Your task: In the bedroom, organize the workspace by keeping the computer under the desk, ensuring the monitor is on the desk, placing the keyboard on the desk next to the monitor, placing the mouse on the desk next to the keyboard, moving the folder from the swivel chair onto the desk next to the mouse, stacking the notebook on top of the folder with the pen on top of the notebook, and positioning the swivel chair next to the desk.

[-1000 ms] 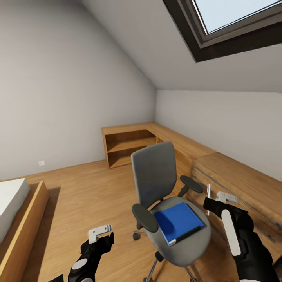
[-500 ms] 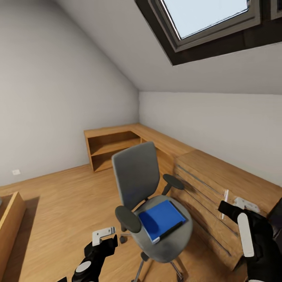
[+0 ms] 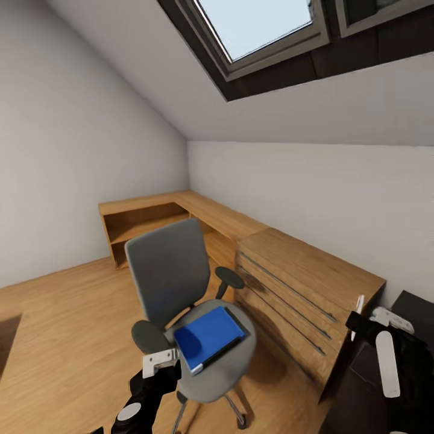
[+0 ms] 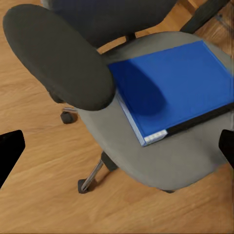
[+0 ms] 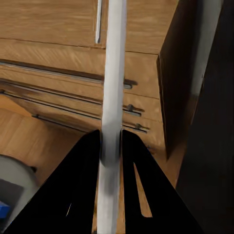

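The grey swivel chair [image 3: 166, 274] stands on the oak floor beside an oak dresser. The blue folder [image 3: 205, 337] lies flat on its seat. My left gripper [image 3: 160, 367] hovers open just in front of the chair. In the left wrist view the folder [image 4: 175, 87] lies on the seat [image 4: 185, 161] past a dark armrest [image 4: 58, 53], with my fingertips wide apart. My right gripper [image 3: 360, 322] is shut on the thin white pen [image 3: 358, 304], held upright near the dresser's end. The right wrist view shows that pen [image 5: 112, 97] pinched in the right gripper [image 5: 111, 141]. The black desk's corner [image 3: 416, 304] shows at the lower right.
The oak dresser [image 3: 301, 271] with long bar handles runs along the right wall and joins a low open shelf unit [image 3: 144, 220] in the corner. A skylight [image 3: 259, 24] sits in the sloped ceiling. Open plank floor [image 3: 60, 313] lies left of the chair.
The whole view has swung to the right, so the chair and dresser sit further left in it and the black desk corner has come into view. The pen stays gripped.
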Controlling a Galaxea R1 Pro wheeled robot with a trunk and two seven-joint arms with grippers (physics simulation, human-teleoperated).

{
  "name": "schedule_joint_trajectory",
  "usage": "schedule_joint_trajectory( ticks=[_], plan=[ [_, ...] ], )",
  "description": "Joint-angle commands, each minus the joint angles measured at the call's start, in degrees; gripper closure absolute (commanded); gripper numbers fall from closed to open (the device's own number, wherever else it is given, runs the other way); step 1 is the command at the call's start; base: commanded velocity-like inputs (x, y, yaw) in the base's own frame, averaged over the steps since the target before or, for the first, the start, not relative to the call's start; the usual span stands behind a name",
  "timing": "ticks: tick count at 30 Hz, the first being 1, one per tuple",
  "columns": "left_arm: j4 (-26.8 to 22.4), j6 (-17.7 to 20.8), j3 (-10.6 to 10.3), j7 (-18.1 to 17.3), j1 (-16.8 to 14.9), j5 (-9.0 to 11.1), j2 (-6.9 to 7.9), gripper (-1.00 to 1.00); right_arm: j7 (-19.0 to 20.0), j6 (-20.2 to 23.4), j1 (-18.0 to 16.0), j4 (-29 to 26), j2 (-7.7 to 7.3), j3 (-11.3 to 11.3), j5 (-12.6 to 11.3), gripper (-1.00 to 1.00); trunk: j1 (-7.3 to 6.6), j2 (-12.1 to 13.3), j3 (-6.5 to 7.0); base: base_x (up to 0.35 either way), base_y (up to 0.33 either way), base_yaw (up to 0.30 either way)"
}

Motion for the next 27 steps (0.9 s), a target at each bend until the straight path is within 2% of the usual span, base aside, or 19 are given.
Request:
schedule_joint_trajectory(
  ticks=[1, 10, 16, 17, 18, 20, 21, 24, 27],
  plan=[
    [-0.08, 0.15, -0.13, 0.37, -0.11, 0.11, 0.03, -1.00, -0.40, 0.08, -0.04, -0.02, -0.07, 0.03, -0.70, 1.00, 0.00, -0.04, -0.07, 0.000, -0.347, -0.003],
    [-0.08, 0.16, -0.13, 0.34, -0.11, 0.08, 0.03, -1.00, -0.52, 0.10, 0.00, 0.12, -0.19, 0.20, 0.05, 1.00, 0.00, -0.04, -0.07, 0.000, -0.347, 0.000],
    [-0.08, 0.16, -0.13, 0.32, -0.11, 0.08, 0.03, -1.00, -0.66, 0.28, -0.03, 0.57, -0.21, 0.54, 2.18, 1.00, 0.00, -0.04, -0.07, 0.000, -0.347, 0.000],
    [-0.08, 0.16, -0.13, 0.32, -0.11, 0.08, 0.03, -1.00, -0.71, 0.33, -0.03, 0.85, -0.21, 0.59, 3.17, 1.00, 0.00, -0.04, -0.07, 0.000, -0.337, 0.000],
    [-0.08, 0.16, -0.13, 0.22, -0.11, 0.02, 0.03, -1.00, -0.74, 0.42, -0.04, 2.20, -0.21, 0.89, 7.03, 1.00, 0.00, -0.04, -0.07, 0.000, -0.208, 0.000],
    [-0.08, 0.15, -0.13, 0.15, -0.11, 0.01, 0.03, -1.00, -0.74, 0.49, -0.04, 3.24, -0.21, 1.57, 9.50, 1.00, 0.00, -0.04, -0.07, 0.000, -0.120, 0.000],
    [-0.08, 0.12, -0.13, 0.08, -0.11, 0.03, 0.03, -1.00, -0.70, 0.52, -0.04, 4.12, -0.21, 2.41, 11.72, 1.00, 0.00, -0.04, -0.07, 0.000, -0.054, 0.000],
    [-0.15, 0.14, -0.13, 0.02, -0.11, 0.06, 0.03, -1.00, -0.73, 0.54, -0.04, 4.85, -0.21, 3.28, 13.98, 1.00, 0.00, -0.04, -0.07, 0.000, -0.030, 0.000],
    [-0.37, 0.14, -0.13, 0.00, -0.11, 0.05, 0.03, -1.00, -0.74, 0.55, -0.04, 5.42, -0.21, 3.75, 14.65, 1.00, 0.00, -0.04, -0.07, 0.000, -0.011, 0.000]
  ],
)
